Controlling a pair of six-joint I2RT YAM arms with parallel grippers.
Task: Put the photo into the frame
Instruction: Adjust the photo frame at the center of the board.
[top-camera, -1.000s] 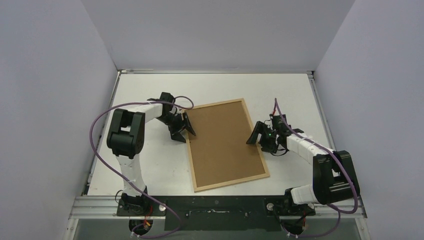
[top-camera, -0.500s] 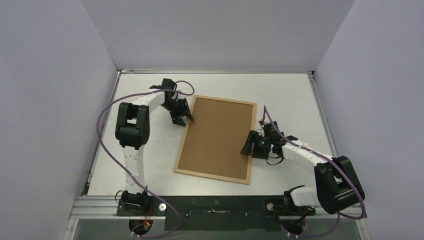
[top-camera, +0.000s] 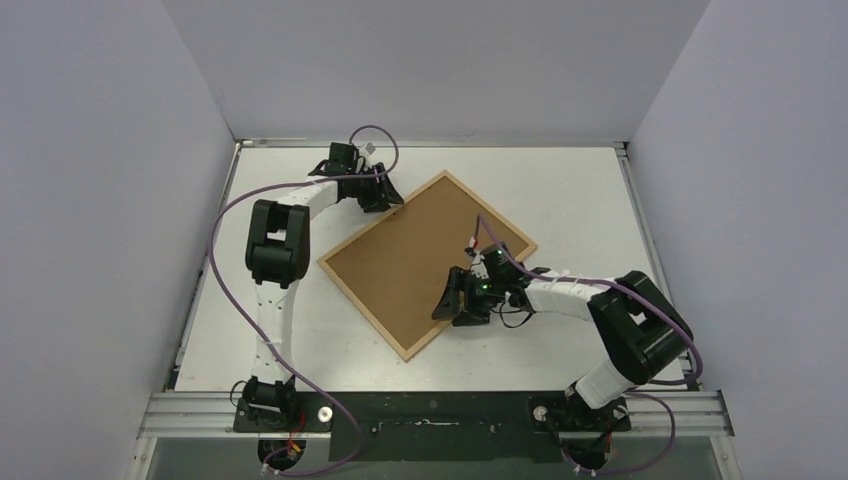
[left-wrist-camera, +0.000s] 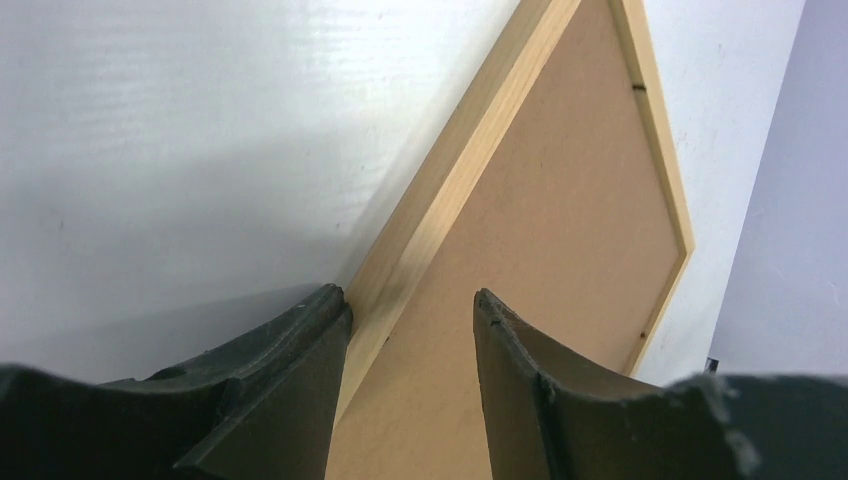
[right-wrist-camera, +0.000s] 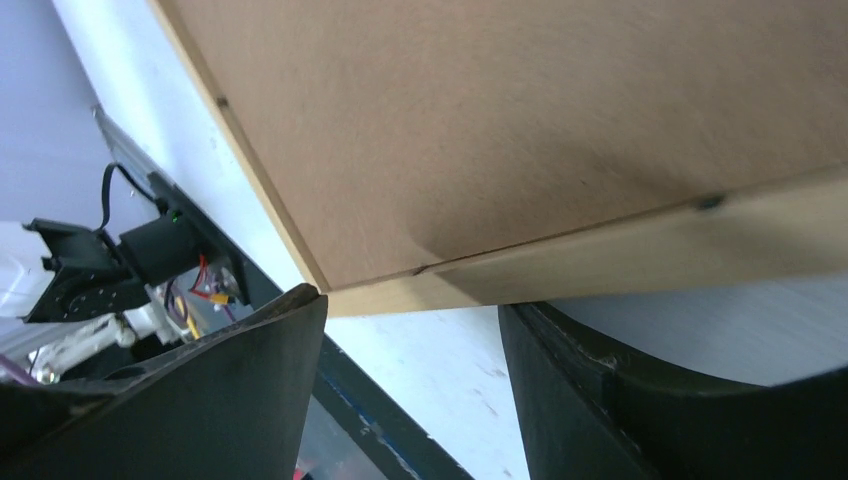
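A: The frame (top-camera: 425, 262) lies brown back up in the middle of the desk (top-camera: 580, 190), cocked like a diamond!
B: Left hand (top-camera: 385, 196) is at the far-left rail, fingers (left-wrist-camera: 300, 380) narrowly parted astride the wood. And the right hand (top-camera: 452, 300)?
A: Spread wide at the near-right edge, clamping nothing

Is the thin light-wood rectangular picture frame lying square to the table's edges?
No, the frame sits turned diagonally, like a diamond, in the overhead view.
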